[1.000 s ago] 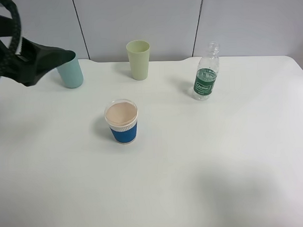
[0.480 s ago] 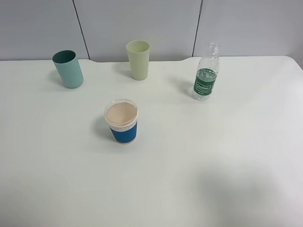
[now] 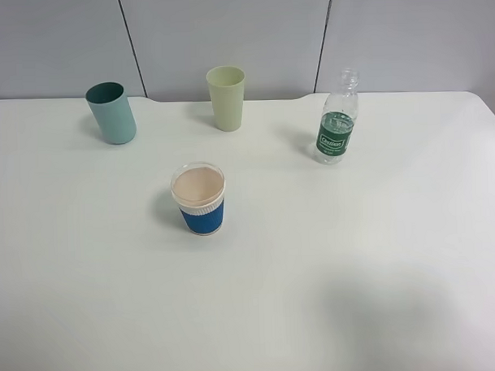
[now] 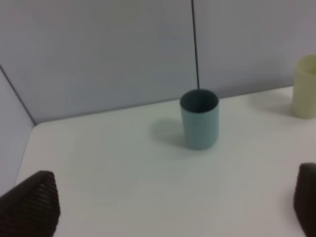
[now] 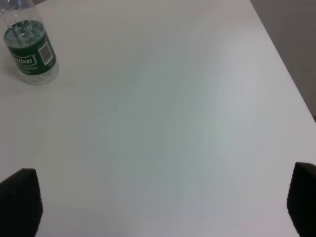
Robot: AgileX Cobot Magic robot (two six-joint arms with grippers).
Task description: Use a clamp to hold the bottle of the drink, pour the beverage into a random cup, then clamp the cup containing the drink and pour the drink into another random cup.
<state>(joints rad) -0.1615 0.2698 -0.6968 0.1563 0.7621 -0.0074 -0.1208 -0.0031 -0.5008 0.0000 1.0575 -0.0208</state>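
A white table (image 3: 331, 264) runs up to a grey panelled wall (image 3: 226, 31); the bottle (image 3: 337, 119) stands far right, the blue cup (image 3: 200, 199) mid-table, the yellow-green tumbler (image 3: 226, 97) and teal tumbler (image 3: 112, 114) by the wall. Both the left gripper (image 4: 173, 207) and right gripper (image 5: 158, 207) gape wide, empty.

In the high exterior view we see neither of our arms; both are outside its edges.

Our left gripper (image 4: 170, 207) shows only in the left wrist view, as two dark ribbed fingertips (image 4: 32, 205) in the lower left and lower right corners of the frame. Its jaws are spread wide with nothing between them, and they touch nothing.

Our right gripper (image 5: 165, 205) appears the same way in the right wrist view: dark fingertips (image 5: 19, 200) sit at the lower left and lower right corners. These jaws are also spread wide, empty, and held above the worktop (image 5: 163, 123).
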